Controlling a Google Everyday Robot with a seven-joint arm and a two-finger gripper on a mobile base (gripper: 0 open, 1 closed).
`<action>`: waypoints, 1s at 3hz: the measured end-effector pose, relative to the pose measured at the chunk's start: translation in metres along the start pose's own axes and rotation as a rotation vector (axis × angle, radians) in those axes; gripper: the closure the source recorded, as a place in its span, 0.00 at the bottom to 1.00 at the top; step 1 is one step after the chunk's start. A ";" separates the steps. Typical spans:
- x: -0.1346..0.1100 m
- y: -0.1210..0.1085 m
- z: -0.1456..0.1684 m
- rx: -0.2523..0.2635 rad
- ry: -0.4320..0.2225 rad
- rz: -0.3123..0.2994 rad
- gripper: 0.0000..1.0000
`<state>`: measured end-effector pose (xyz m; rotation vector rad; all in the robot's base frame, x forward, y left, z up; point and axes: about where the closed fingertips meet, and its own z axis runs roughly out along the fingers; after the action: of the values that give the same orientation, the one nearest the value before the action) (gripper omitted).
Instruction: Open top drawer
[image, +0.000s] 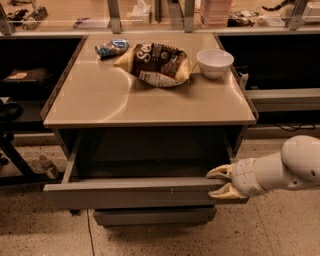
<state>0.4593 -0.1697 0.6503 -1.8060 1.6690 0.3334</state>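
Observation:
The top drawer (135, 192) is a wide grey front panel under the beige cabinet top. It stands pulled well out toward me, and its dark inside shows behind the panel. My gripper (220, 183) is at the right end of the drawer front. One pale finger (218, 173) lies over the panel's top edge and the other (224, 193) lies on its face, with the gripper partly open over the panel. The white arm reaches in from the right.
A narrower grey drawer front (155, 216) sits shut below. On the cabinet top (125, 100) lie a brown snack bag (157, 62), a white bowl (215, 62) and a blue packet (111, 48). Dark shelving stands on both sides, over a speckled floor.

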 end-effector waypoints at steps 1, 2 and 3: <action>0.001 0.002 0.001 -0.005 -0.005 0.000 0.27; 0.002 0.012 0.002 -0.025 -0.025 0.001 0.04; 0.004 0.023 0.001 -0.043 -0.038 0.017 1.00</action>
<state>0.4381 -0.1719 0.6404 -1.8067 1.6632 0.4120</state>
